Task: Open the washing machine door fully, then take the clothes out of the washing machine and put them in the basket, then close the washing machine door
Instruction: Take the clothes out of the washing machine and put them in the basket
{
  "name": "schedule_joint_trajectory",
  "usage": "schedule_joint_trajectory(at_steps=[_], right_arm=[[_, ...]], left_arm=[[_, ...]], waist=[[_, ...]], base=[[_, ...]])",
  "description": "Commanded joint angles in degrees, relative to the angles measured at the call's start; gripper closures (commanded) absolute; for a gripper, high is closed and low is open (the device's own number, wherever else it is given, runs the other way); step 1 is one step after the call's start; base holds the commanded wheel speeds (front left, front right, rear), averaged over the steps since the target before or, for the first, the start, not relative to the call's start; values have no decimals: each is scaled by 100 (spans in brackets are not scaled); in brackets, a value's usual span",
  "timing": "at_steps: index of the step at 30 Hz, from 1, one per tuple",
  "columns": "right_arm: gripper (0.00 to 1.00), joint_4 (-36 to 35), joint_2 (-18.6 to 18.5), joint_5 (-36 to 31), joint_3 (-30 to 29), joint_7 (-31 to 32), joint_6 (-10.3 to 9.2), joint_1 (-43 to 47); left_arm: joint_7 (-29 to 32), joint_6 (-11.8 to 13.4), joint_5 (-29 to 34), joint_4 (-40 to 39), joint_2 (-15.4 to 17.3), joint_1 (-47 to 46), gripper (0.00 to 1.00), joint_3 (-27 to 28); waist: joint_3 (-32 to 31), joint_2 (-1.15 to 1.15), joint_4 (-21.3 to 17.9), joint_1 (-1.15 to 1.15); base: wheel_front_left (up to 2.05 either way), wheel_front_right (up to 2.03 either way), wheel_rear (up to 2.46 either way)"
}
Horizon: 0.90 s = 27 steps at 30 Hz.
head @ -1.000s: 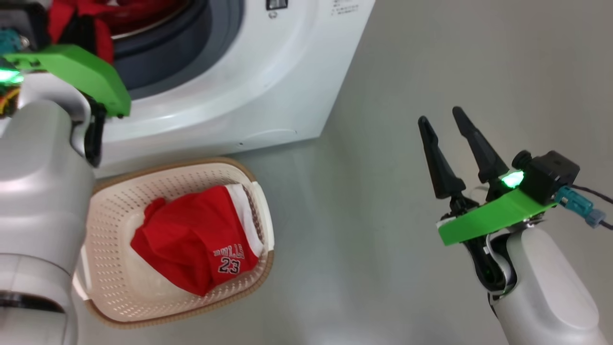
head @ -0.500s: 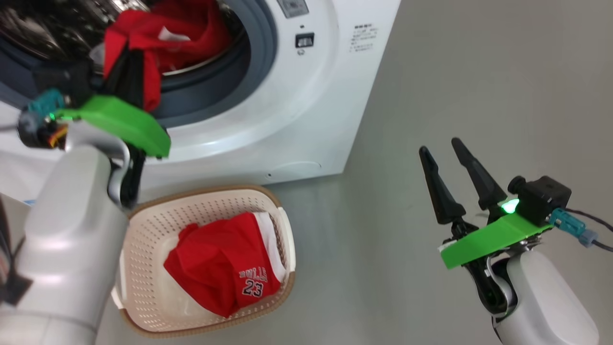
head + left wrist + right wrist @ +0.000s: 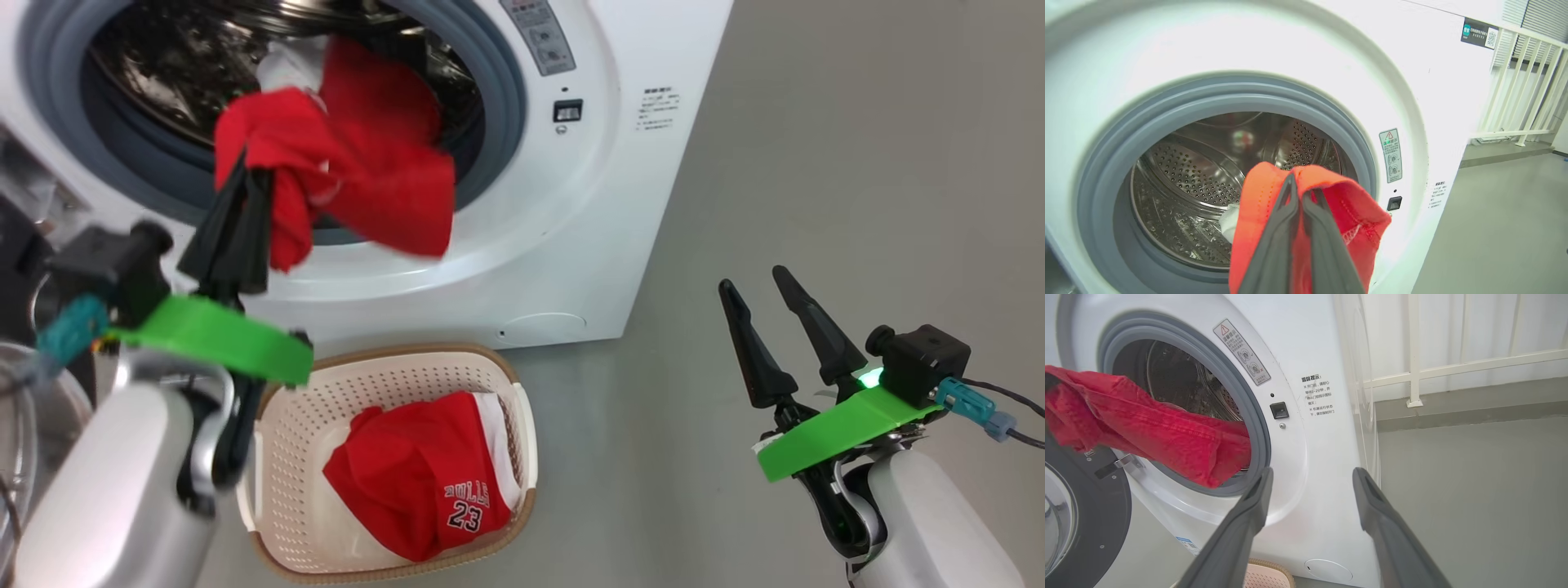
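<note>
The washing machine (image 3: 571,245) stands with its drum (image 3: 1188,175) exposed. The washing machine door (image 3: 1094,522) hangs swung out, black, at the lower left of the right wrist view. My left gripper (image 3: 249,167) is shut on a red garment (image 3: 367,163) of the clothes, which hangs in front of the grey seal, above the basket (image 3: 392,359). In the left wrist view my left gripper (image 3: 1298,179) pinches the red cloth (image 3: 1355,212). Another red garment (image 3: 408,482), printed 23, lies in the basket. My right gripper (image 3: 752,279) is open over the floor, to the right.
Grey floor (image 3: 816,163) stretches to the right of the machine. A white railing (image 3: 1453,367) runs behind it. The basket sits on the floor against the machine's front, just right of my left forearm.
The head camera has tilted up, showing more of the drum. My left gripper has pulled the red garment out past the seal. The right gripper has moved a little and stayed open.
</note>
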Motion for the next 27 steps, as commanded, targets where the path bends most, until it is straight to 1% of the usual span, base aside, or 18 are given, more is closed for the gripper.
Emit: schedule_joint_trajectory(at_steps=[1, 6, 8, 11, 15, 18, 23, 27], right_arm=[[0, -125, -33, 45, 126, -68, 9, 85], [0, -118, -79, 64, 130, -68, 9, 128], [0, -110, -92, 69, 141, -68, 9, 137], [0, -103, -99, 73, 164, -68, 9, 131], [0, -110, -115, 89, 201, -68, 9, 94], [0, -118, -146, 100, 185, -68, 9, 88], [0, -115, -148, 106, 194, -68, 9, 76], [0, -119, -136, 114, 214, -68, 9, 22]], left_arm=[[66, 145, -30, -465, 281, 68, 100, 257], [337, 503, -29, -1636, 468, 705, 100, 312], [414, 594, -41, -1910, 503, 927, 100, 297], [485, 679, -89, -2054, 502, 1214, 100, 244], [444, 718, -184, -1999, 435, 1478, 100, 196], [391, 700, -242, -1947, 375, 1610, 100, 137], [318, 670, -254, -1625, 329, 1732, 100, 50], [242, 480, -389, -1012, 210, 1781, 100, -83]], waist=[[-78, 0, 77, 0], [-150, 0, 180, 0], [-160, 0, 211, 0], [-161, 0, 242, 0], [-131, 0, 234, 0], [-96, 0, 208, 0], [-41, 0, 151, 0], [44, 0, 69, 0]], base=[[0, 0, 0], [0, 0, 0], [0, 0, 0], [0, 0, 0], [0, 0, 0], [0, 0, 0], [0, 0, 0], [0, 0, 0]])
